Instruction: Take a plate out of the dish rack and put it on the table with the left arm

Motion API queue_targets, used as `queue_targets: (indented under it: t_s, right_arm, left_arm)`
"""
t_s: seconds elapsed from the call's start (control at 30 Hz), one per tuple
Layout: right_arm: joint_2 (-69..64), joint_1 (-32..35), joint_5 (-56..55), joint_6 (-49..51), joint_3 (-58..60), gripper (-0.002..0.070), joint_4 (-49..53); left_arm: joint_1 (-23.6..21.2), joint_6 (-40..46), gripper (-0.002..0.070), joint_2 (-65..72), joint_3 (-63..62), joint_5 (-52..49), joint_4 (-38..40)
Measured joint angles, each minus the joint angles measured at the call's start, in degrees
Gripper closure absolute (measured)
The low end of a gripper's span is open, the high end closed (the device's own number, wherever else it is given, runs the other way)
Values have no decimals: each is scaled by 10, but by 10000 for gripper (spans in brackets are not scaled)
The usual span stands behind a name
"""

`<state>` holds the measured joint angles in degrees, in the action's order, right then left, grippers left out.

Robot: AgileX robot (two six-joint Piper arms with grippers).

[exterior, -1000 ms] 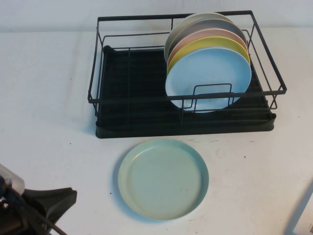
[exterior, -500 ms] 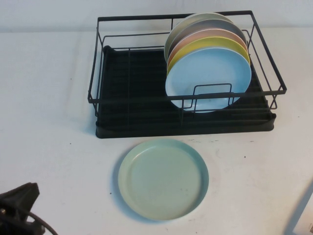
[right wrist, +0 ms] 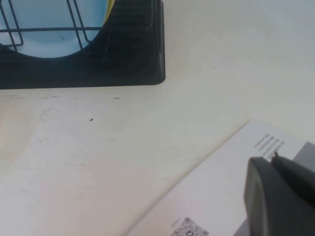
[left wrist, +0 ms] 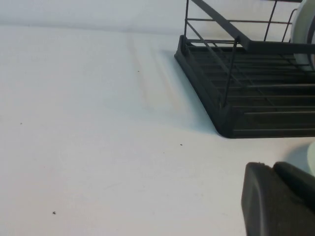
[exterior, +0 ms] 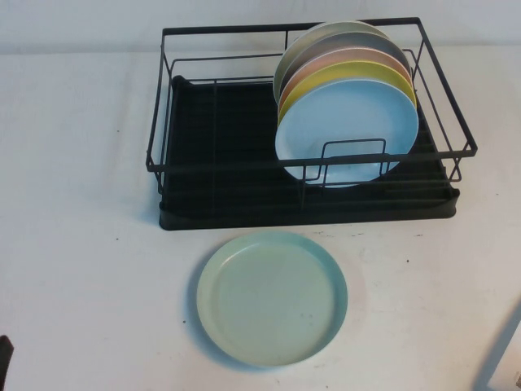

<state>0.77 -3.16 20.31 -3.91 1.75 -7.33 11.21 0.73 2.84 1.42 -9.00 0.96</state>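
Plate (exterior: pixel 272 297) flat on worktop (exterior: pixel 81 244) near front edge, just clear of dish rack (exterior: pixel 244 208). Placing looks done; next prob. nothing but parking. Left tool (left wrist: pixel 278 199) at front-left corner, right tool (right wrist: pixel 280 196) front-right; both are shut and empty.

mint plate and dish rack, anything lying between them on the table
Nothing: the high view shows only bare white table between the mint plate and the dish rack.

Both the left hand (left wrist: pixel 278 199) and right hand (right wrist: pixel 278 196) are cut off at the frame edges.
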Motion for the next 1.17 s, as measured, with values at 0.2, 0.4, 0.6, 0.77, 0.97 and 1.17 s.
queue_targets:
  t_s: [0.2,0.4,0.6,0.77,0.97,1.17]
  right_arm:
    - [0,0,0,0,0,694,-1]
    - [0,0,0,0,0,694,-2]
    - [0,0,0,0,0,694,-3]
    - [0,0,0,0,0,694,-3]
    - [0,0,0,0,0,694,-4]
    - [0,0,0,0,0,694,-4]
  left_arm:
    - [-37,-1,678,-33,0,-72,-14]
    - [-61,7,678,-33,0,-107,-14]
    - [-62,15,678,-33,0,-107,-5]
    - [-62,15,678,-33,0,-107,0]
    - [-62,15,678,-33,0,-107,0]
    - [-62,16,678,-33,0,-107,0]
